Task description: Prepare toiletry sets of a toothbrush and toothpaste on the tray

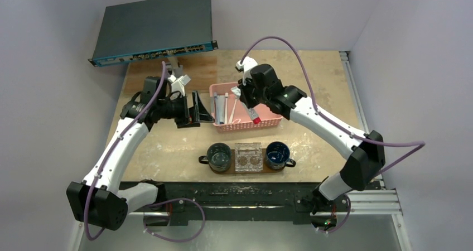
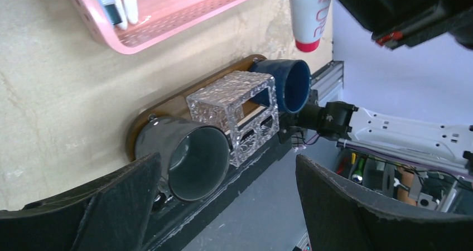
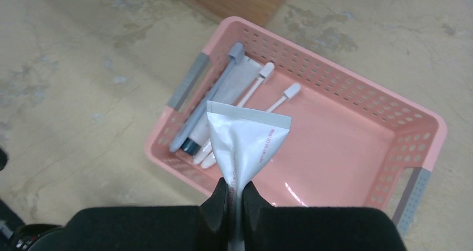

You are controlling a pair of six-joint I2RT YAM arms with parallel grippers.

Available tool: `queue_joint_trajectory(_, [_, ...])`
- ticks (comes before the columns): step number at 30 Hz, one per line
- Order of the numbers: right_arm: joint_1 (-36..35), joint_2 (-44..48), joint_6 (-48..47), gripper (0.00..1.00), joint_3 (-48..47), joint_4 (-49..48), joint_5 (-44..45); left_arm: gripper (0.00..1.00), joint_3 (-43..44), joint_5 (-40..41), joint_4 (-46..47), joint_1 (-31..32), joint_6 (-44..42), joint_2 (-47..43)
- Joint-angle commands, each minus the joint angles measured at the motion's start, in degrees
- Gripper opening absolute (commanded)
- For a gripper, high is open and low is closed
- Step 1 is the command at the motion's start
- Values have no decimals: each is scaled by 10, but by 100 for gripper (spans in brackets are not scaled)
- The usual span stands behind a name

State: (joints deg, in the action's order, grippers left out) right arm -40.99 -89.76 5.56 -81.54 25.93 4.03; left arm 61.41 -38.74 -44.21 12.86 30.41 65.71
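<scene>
My right gripper (image 3: 235, 191) is shut on the flat crimped end of a silver-white toothpaste tube (image 3: 245, 142). The tube hangs red cap down (image 1: 255, 116) above the pink basket (image 1: 268, 122). Two white toothbrushes (image 3: 254, 86) and a second tube (image 3: 223, 95) lie in the basket's left part. The dark brown tray (image 1: 232, 172) lies near the table's front edge, seen also in the left wrist view (image 2: 167, 103). My left gripper (image 1: 198, 109) stands open and holds nothing, just left of the basket.
On the tray stand a dark grey mug and a dark blue mug (image 1: 218, 156) (image 1: 277, 154) with a clear patterned holder (image 1: 249, 157) between them. A dark network switch (image 1: 153, 28) sits at the back left. The right arm reaches over the table's right half.
</scene>
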Motion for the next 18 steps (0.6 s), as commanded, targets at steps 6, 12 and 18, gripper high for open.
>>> queue_joint_trajectory(6, [-52, 95, -105, 0, 31, -23, -140, 89, 64, -86, -21, -2, -5, -11])
queue_joint_trajectory(12, [-72, 88, -145, 0, 6, 16, -241, 89, 76, -111, -31, -2, -13, -14])
queue_joint_trajectory(18, [-88, 65, -164, 0, -25, 48, -306, 87, 73, -140, -21, -1, -17, -14])
